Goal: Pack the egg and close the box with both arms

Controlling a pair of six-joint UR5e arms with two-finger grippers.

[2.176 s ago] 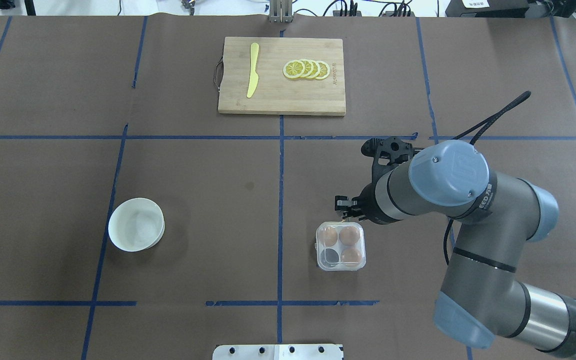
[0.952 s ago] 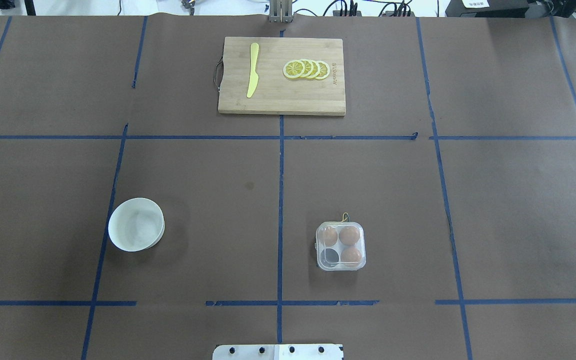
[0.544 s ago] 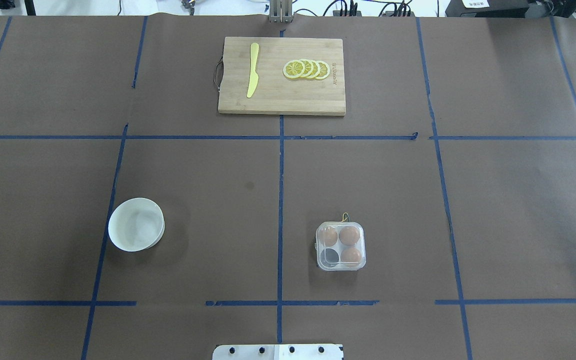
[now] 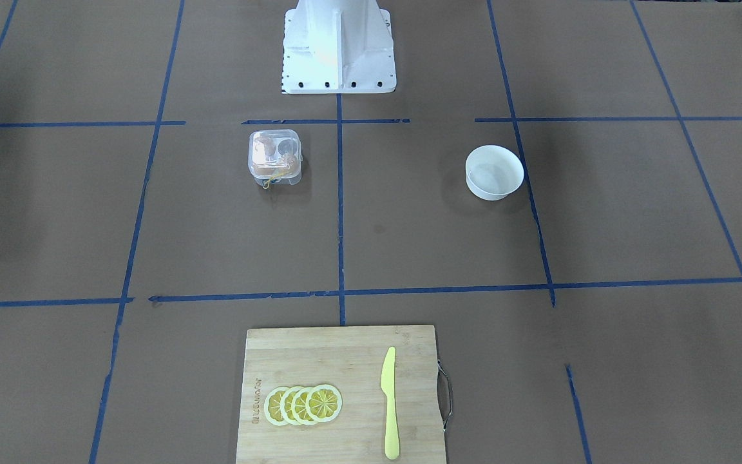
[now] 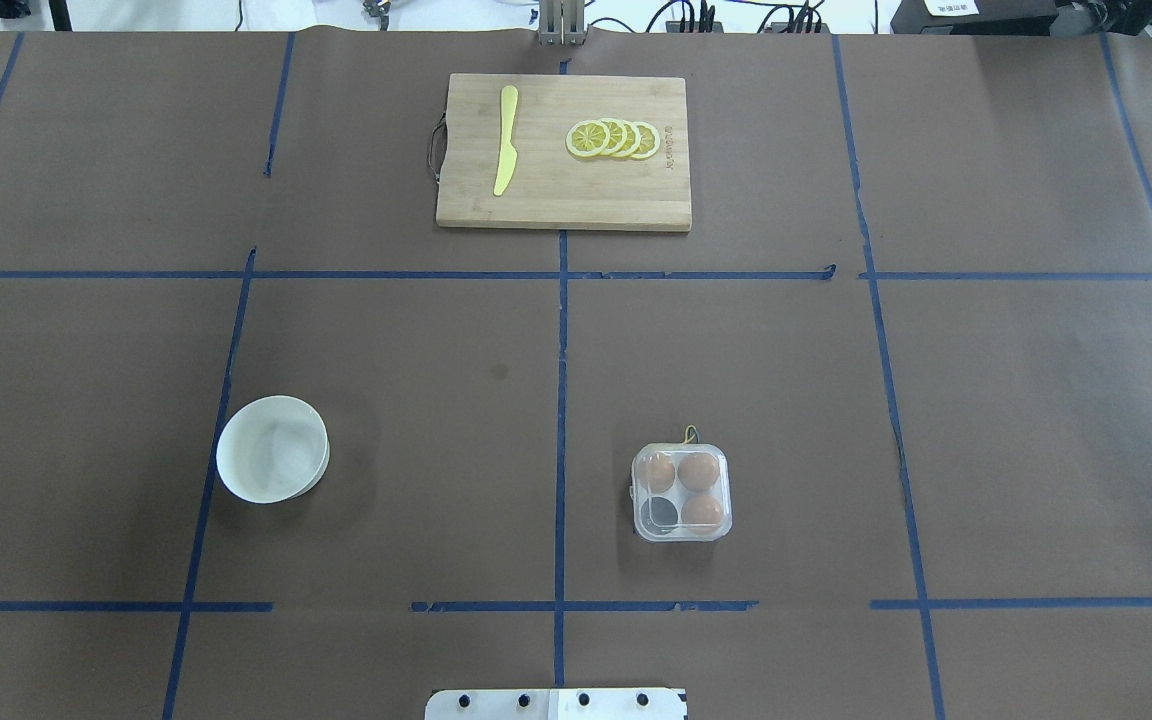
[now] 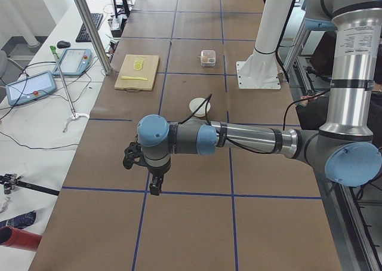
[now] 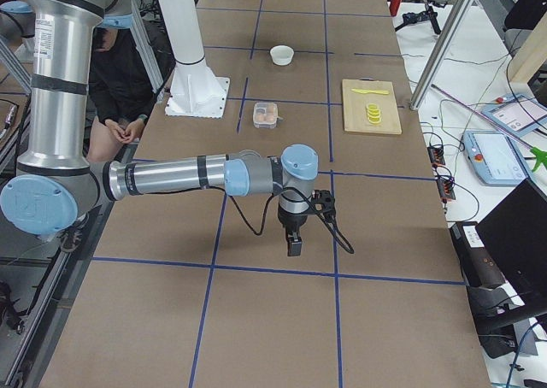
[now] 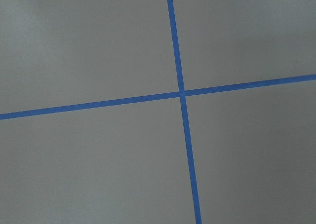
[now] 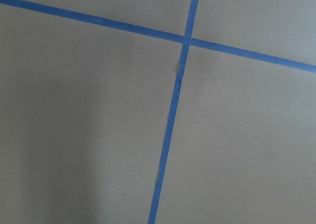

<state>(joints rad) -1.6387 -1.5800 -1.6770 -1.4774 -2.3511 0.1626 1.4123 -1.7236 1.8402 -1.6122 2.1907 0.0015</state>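
Bench (image 5: 386,350): brown paper with a blue tape (image 8: 180,92) grid. Left arm (image 6: 250,138) is stretched low over the bench's left end and right arm (image 7: 171,176) over its right end, both well apart from everything else. Left tool (image 6: 155,186) and right tool (image 7: 294,244) point down (side views only, can't tell whether the fingers are spread or pressed together); both wrist cams see just paper and tape crossings. White pedestal (image 4: 337,45) is at the robot's edge. Cutting board (image 5: 576,200) is at the far edge, centre. White bowl (image 5: 272,460) is on the robot's left. Box (image 5: 682,492) sits right of the centre tape line, near the robot, lid down over the cups. Yellow knife (image 5: 506,140) and lemon slices (image 5: 614,139) lie on the board. Three eggs (image 5: 698,470) fill three cups; the fourth shows dark. Yellow band (image 4: 272,180) hangs at the box's far side.
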